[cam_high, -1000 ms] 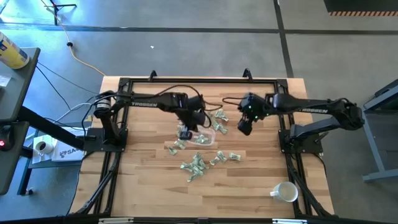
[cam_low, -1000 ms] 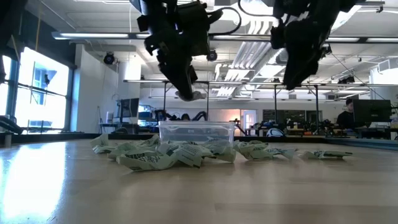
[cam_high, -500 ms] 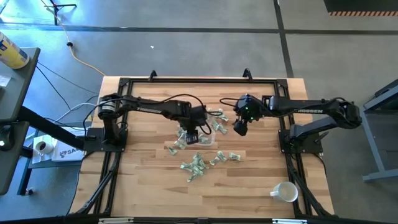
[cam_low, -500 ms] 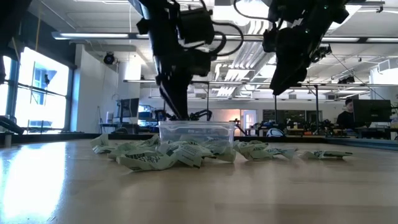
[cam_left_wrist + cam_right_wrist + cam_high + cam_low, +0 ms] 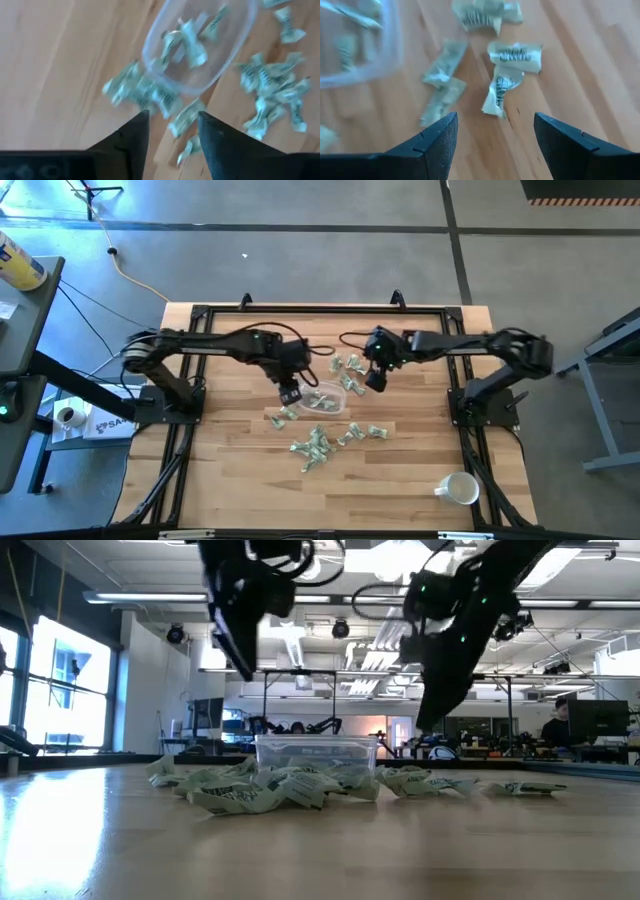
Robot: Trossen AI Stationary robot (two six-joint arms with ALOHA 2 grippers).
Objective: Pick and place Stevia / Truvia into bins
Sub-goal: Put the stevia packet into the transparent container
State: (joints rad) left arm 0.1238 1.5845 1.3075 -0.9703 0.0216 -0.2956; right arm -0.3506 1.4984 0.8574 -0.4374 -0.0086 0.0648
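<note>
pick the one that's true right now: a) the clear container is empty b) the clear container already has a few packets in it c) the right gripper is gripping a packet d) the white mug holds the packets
b: the left wrist view looks down into the clear container and shows several green and white packets lying inside it, while many more lie loose on the table around it.

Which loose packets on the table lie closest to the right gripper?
The small cluster of packets just right of the clear container, directly under the right gripper. The larger pile lies farther toward the front edge.
</note>
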